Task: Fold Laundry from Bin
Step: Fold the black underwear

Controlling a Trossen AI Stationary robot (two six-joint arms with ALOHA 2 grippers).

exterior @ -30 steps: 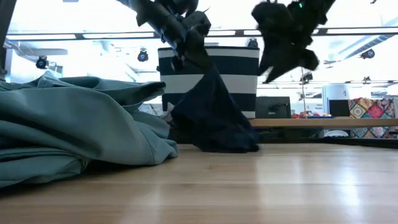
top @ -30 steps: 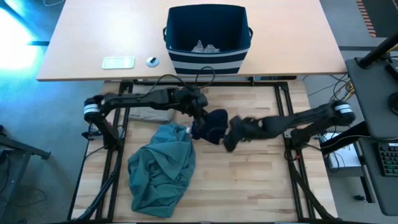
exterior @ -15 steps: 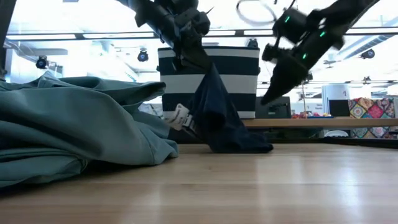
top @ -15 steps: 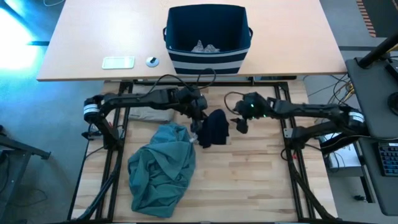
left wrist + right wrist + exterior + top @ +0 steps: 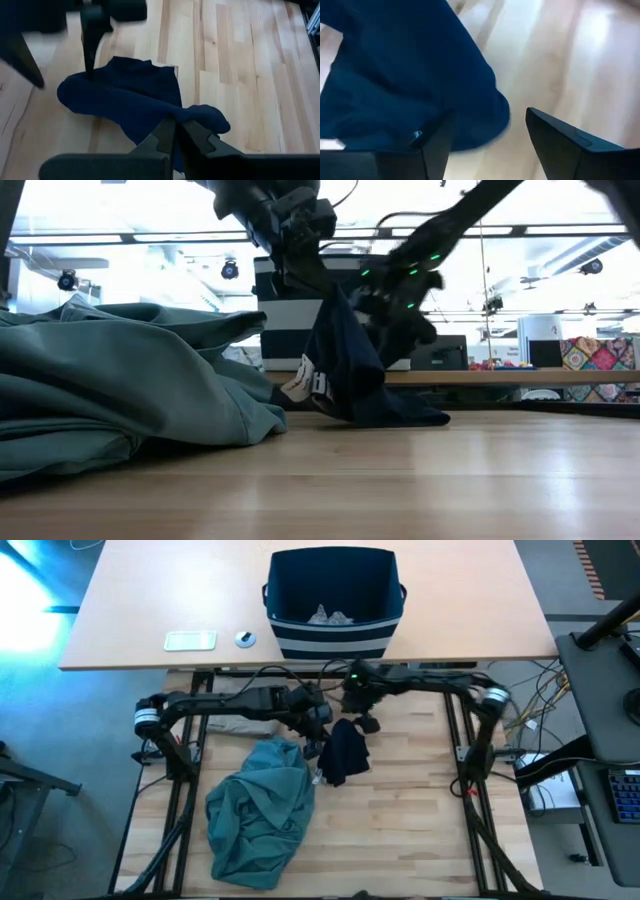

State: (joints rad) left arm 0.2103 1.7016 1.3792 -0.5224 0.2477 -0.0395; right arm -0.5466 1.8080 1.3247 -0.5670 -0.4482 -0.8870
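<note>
My left gripper (image 5: pixel 318 726) is clamped on the navy garment (image 5: pixel 343 750), hanging toward me; right gripper (image 5: pixel 362 712), jaws apart, sits at its far edge.

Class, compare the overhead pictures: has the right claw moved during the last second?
Yes. The right claw has swung from the open wood right of the navy garment toward the bin, now at the garment's bin-side edge.

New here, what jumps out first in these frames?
The navy garment hanging mid-table, pinched in the left tool, which is shut on it; the right tool hovers open just beside it. A big teal-green heap lies on the table's left side, and the striped bin stands on the desk beyond.
</note>
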